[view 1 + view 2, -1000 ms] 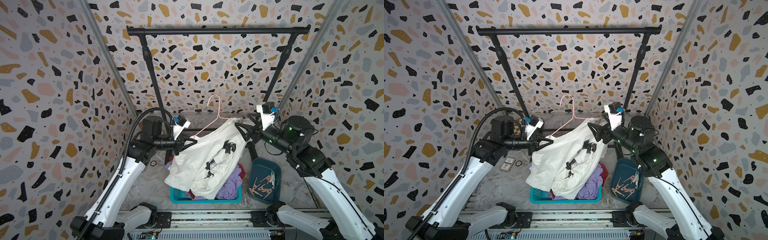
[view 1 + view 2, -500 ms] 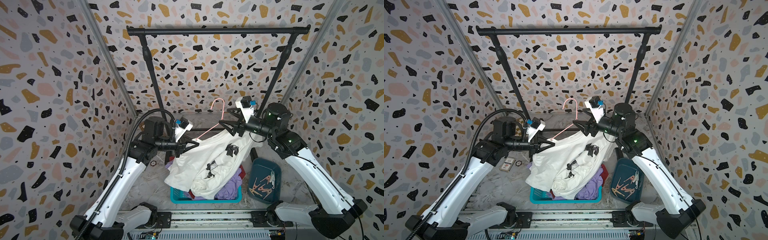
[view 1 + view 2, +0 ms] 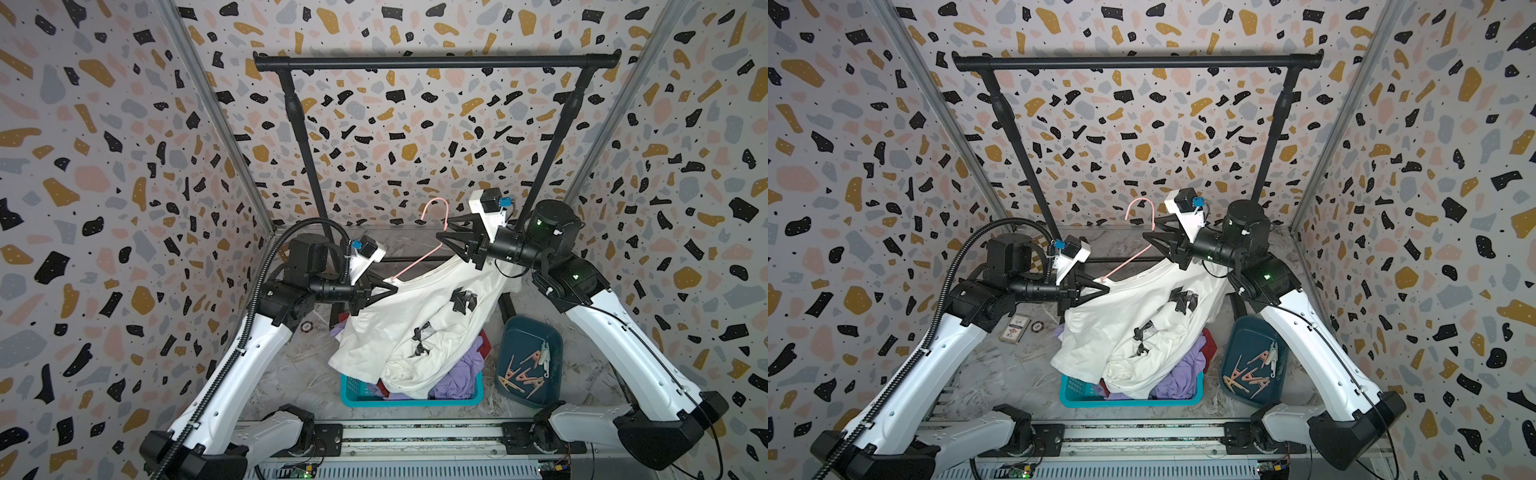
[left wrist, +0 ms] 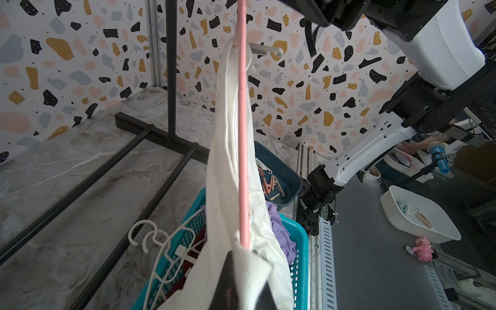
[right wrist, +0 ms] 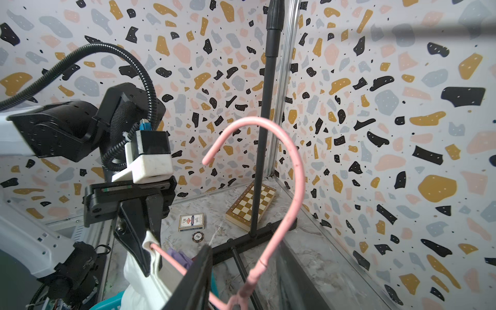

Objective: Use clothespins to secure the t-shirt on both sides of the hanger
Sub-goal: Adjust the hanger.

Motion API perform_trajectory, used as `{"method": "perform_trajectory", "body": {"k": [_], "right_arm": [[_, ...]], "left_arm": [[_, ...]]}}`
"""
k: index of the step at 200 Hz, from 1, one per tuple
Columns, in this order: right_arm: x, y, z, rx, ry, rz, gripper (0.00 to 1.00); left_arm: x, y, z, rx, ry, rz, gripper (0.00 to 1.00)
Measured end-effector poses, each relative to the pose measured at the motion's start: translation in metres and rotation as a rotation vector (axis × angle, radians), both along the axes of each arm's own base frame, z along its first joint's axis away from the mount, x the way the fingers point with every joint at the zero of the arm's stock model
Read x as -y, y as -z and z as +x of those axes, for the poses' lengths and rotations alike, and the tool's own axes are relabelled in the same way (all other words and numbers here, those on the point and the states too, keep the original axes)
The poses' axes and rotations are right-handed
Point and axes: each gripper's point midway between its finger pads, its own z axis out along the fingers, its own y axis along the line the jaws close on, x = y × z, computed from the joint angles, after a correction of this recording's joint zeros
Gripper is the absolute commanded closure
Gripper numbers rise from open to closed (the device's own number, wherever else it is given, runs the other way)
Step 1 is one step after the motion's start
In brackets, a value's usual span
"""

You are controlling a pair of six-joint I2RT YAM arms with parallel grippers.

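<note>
One hanger (image 3: pixel 419 259), hook up, left claw (image 3: pixel 394 285) pinching t-shirt (image 3: pixel 415 320), right claw (image 3: pixel 444 231) parted astride neck

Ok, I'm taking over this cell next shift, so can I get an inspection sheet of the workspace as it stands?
Surface: marble-look tabletop, scuffed.
Job's things: white t-shirt draped on pink hanger; clothespins in dark tray.
Clutter: teal basket of clothes, card box, poker chip, chessboard, spare white hangers.
Grippers: left gripper shut on t-shirt at hanger's end; right gripper open astride hanger's neck.
Cables: corrugated conduit along left arm; thin cable down right arm.
Surroundings: black garment rail, terrazzo-patterned walls.
</note>
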Motion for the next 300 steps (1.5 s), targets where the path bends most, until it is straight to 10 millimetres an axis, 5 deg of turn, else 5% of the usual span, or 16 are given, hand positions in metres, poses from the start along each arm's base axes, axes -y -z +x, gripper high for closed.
{"method": "perform_trajectory", "body": {"k": [60, 98, 115, 140, 239, 300], "right_arm": [[-0.002, -0.003, 0.0, 0.001, -0.015, 0.013, 0.96], [-0.003, -0.004, -0.002, 0.007, -0.024, 0.026, 1.0], [-0.003, 0.002, 0.0, 0.004, -0.021, 0.018, 1.0], [-0.002, 0.005, 0.003, 0.006, -0.016, 0.014, 1.0], [0.038, 0.005, 0.029, -0.045, 0.035, 0.035, 1.0], [0.041, 0.006, 0.009, -0.033, -0.061, 0.046, 1.0]], "left_arm": [[0.0, 0.001, 0.001, 0.012, -0.002, 0.007, 0.98], [0.0, 0.003, 0.005, 0.022, -0.011, 0.015, 0.63], [0.0, 0.002, 0.004, 0.026, -0.009, 0.015, 0.34], [0.0, 0.003, 0.005, 0.026, -0.015, 0.018, 0.2], [-0.022, -0.006, 0.02, 0.109, -0.128, 0.04, 0.22], [-0.022, -0.001, 0.031, 0.116, -0.14, 0.049, 0.29]]}}
